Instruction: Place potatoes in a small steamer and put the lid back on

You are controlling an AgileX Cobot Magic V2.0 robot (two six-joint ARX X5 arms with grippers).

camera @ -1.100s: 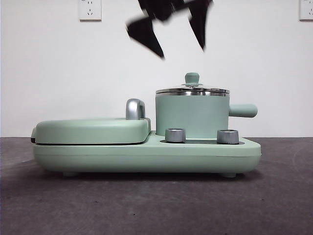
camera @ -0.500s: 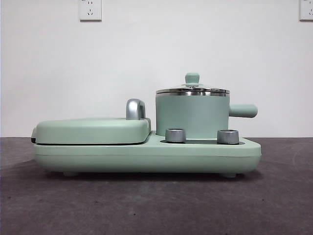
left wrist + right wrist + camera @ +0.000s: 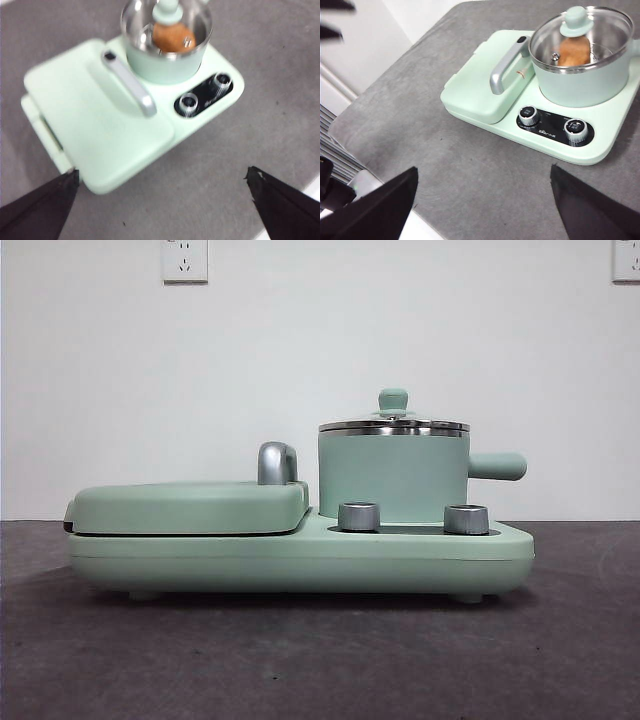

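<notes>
The small steamer (image 3: 393, 480) stands on the right half of the mint-green appliance, its stubby handle pointing right. The glass lid (image 3: 393, 426) with its green knob sits level on the steel rim. Through the lid (image 3: 592, 22) the orange-brown potato (image 3: 574, 51) shows inside the pot (image 3: 580, 82); the left wrist view shows the potato (image 3: 172, 37) in the steamer (image 3: 162, 70) too. My left gripper (image 3: 162, 172) hangs open high above the appliance, holding nothing. My right gripper (image 3: 484, 169) is open as well, high over the table in front of the appliance. Neither shows in the front view.
The flat griddle cover (image 3: 185, 505) with its chrome handle (image 3: 277, 462) fills the appliance's left half. Two steel dials (image 3: 358, 516) sit in front of the pot. The table's edge (image 3: 375, 165) runs below my right gripper. Two wall sockets (image 3: 184, 260) are behind.
One second ago an open gripper hung blurred above the lid in the front view. It has risen out of that view. The pot, lid and appliance have not moved.
</notes>
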